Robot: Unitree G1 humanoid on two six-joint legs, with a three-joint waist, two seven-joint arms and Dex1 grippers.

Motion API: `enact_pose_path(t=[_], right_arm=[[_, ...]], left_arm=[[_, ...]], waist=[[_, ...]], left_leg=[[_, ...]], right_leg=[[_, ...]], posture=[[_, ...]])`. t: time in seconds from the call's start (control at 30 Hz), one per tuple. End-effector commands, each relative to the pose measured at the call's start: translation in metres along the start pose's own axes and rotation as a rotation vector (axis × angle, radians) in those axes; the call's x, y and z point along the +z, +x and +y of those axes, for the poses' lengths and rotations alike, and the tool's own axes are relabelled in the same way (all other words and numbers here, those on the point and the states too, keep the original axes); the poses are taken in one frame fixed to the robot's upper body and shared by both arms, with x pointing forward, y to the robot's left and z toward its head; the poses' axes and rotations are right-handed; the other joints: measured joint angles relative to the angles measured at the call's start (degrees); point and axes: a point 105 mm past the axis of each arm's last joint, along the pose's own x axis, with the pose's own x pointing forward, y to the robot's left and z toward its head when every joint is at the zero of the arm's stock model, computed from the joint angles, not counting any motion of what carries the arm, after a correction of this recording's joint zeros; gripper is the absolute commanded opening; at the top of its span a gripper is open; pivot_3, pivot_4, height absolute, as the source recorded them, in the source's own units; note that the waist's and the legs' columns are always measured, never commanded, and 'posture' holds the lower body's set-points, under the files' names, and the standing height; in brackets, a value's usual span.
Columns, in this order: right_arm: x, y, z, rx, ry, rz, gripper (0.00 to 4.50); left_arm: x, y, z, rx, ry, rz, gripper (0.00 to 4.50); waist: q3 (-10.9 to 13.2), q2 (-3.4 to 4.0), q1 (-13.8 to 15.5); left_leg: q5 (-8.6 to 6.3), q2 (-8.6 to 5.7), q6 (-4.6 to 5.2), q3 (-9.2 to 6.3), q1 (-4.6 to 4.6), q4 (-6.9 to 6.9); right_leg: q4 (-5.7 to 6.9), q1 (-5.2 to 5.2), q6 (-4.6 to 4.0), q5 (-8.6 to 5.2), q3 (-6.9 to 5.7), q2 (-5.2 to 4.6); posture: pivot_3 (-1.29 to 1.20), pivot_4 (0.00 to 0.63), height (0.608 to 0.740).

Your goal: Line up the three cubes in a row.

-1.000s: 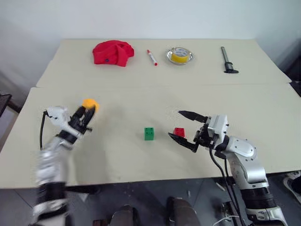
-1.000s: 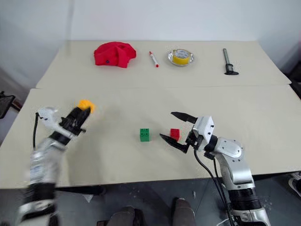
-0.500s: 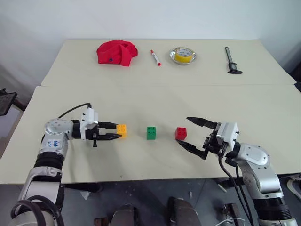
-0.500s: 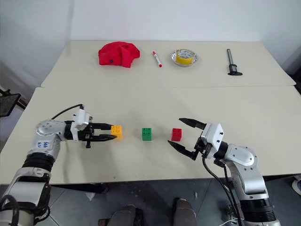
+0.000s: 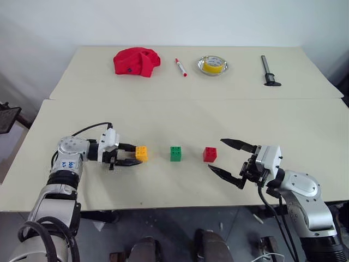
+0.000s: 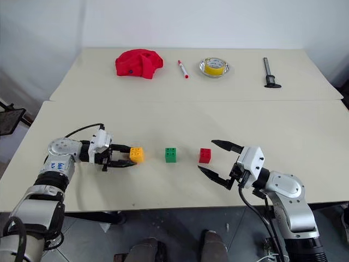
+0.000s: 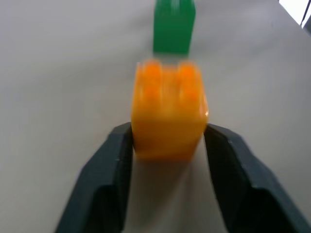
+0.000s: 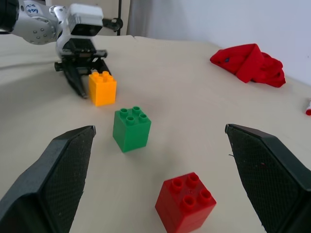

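Orange-yellow, green and red: from the head camera I see the three studded plastic bricks sitting in a row across the near beige tabletop [image 5: 180, 123], the orange-yellow brick [image 5: 142, 153] on my left, the green brick [image 5: 175, 153] in the middle, the red brick [image 5: 210, 154] on my right. My left gripper [image 5: 132, 154] lies low with its jaws either side of the orange-yellow one. My right gripper [image 5: 226, 157] hangs just right of the red brick, jaws released and spread wide.

Left wrist view: both black fingers [image 7: 109, 177] flank the orange-yellow brick's base; I cannot tell whether they press it. The green brick stands beyond.

Right wrist view: all three bricks stand apart on the tabletop, with a crumpled red cloth [image 8: 250, 63] far behind.
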Motion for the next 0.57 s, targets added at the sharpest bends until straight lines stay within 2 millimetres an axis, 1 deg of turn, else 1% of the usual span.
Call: enact_pose_path(t=[0.03,0.07,0.13,0.2,0.3,0.43,0.5,0.57], right_arm=[[0.009,-0.001,-0.004,0.024,-0.020,-0.020,4.50],[0.009,-0.002,-0.005,0.056,-0.017,-0.013,4.50],[0.010,-0.006,-0.007,0.119,0.003,0.003,4.50],[0.015,-0.011,-0.010,0.182,0.026,-0.006,4.50],[0.014,-0.021,-0.029,0.256,-0.013,0.071,4.50],[0.008,-0.027,-0.042,0.362,-0.080,0.153,4.50],[0.003,-0.030,-0.045,0.418,-0.102,0.203,4.50],[-0.002,-0.031,-0.050,0.425,-0.121,0.223,4.50]], left_arm=[[0.006,-0.009,0.004,0.031,0.012,-0.011,3.65],[0.013,-0.018,0.008,0.072,0.012,-0.048,3.93],[0.023,-0.032,0.012,0.143,0.020,-0.090,3.93],[0.032,-0.044,0.011,0.193,0.010,-0.145,3.93],[0.039,-0.074,0.004,0.355,0.017,-0.168,3.93],[0.045,-0.088,-0.007,0.419,0.045,-0.137,3.93],[0.048,-0.088,-0.007,0.424,0.064,-0.118,3.93],[0.050,-0.085,-0.006,0.411,0.071,-0.097,3.93]], waist=[[0.0,0.00,0.0],[0.0,0.00,0.0],[0.0,-0.03,-0.1],[0.0,-0.04,-0.2],[0.0,-0.03,-0.8],[0.1,-0.07,-1.1],[0.1,-0.08,-0.8],[0.1,-0.08,-0.7]], left_leg=[[0.00,0.00,0.00,0.00,0.01,0.00],[0.00,0.00,0.00,0.01,0.00,0.01],[0.00,0.00,0.01,0.01,-0.03,0.04],[-0.01,0.03,0.02,-0.05,-0.03,0.04],[-0.01,0.06,0.02,-0.07,0.00,-0.01],[-0.02,0.08,0.03,-0.15,0.01,-0.01],[-0.02,0.06,0.03,-0.15,0.01,0.04],[-0.02,0.04,0.03,-0.13,0.01,0.09]], right_leg=[[0.00,0.01,0.00,0.00,0.01,0.00],[0.00,0.00,0.00,0.00,0.01,0.00],[-0.02,0.00,0.00,0.00,0.02,-0.01],[0.00,-0.01,0.00,0.00,0.00,-0.01],[0.04,-0.02,0.01,0.00,-0.01,-0.02],[0.05,0.00,0.01,0.00,-0.04,-0.05],[0.07,0.03,0.01,0.00,-0.04,-0.06],[0.05,0.06,0.01,0.00,-0.02,-0.08]], posture=[[0.00,0.150,0.740],[0.00,0.150,0.740],[0.00,0.150,0.740],[0.00,0.150,0.740],[0.00,0.150,0.740],[0.00,0.150,0.740],[0.00,0.150,0.740],[0.00,0.150,0.740]])
